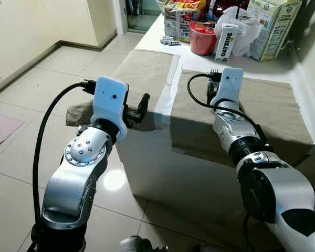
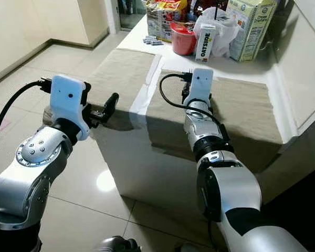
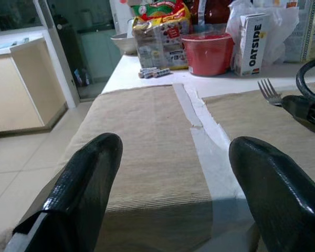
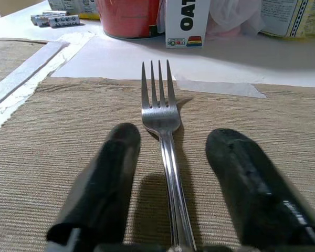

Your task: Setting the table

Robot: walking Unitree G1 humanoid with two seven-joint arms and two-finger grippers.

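Two beige placemats lie side by side on the white table (image 1: 199, 60): a left placemat (image 1: 142, 73) and a right placemat (image 1: 273, 105). A silver fork (image 4: 160, 113) lies on the right placemat, tines pointing toward the back of the table. My right gripper (image 4: 170, 136) is low over it and open, one finger on each side of the handle without touching it. My left gripper (image 1: 139, 110) hovers open at the near corner of the left placemat, nothing between its fingers (image 3: 89, 178).
At the back of the table stand a red bowl (image 1: 202, 39), an Oatside carton (image 1: 228, 42), a white plastic bag (image 1: 247, 29), a large carton (image 1: 273, 26), snack packs (image 1: 181, 18) and batteries (image 1: 169, 41). Tiled floor (image 1: 31, 94) lies left.
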